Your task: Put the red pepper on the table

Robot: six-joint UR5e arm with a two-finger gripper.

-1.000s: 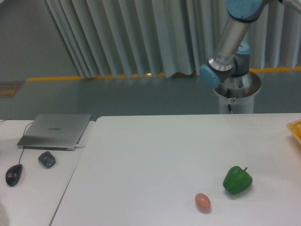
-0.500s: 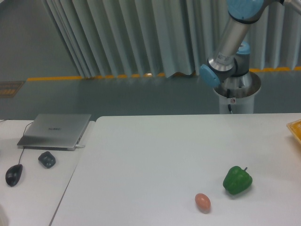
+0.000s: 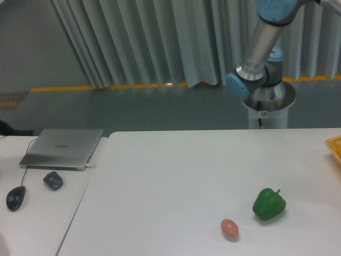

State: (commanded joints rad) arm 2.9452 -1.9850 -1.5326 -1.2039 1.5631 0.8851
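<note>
The red pepper is out of view. The large white table fills the lower middle and right of the camera view. Only part of my arm shows, rising from its base behind the table's far edge and leaving the frame at the top right. The gripper itself is out of view.
A green bell pepper and a small brownish-orange egg lie near the table's front right. A yellow object's edge shows at the right border. The adjoining desk holds a closed laptop, a mouse and a small dark object.
A dark shape has appeared at the left edge behind the desk. The arm and the objects on the table have not moved.
</note>
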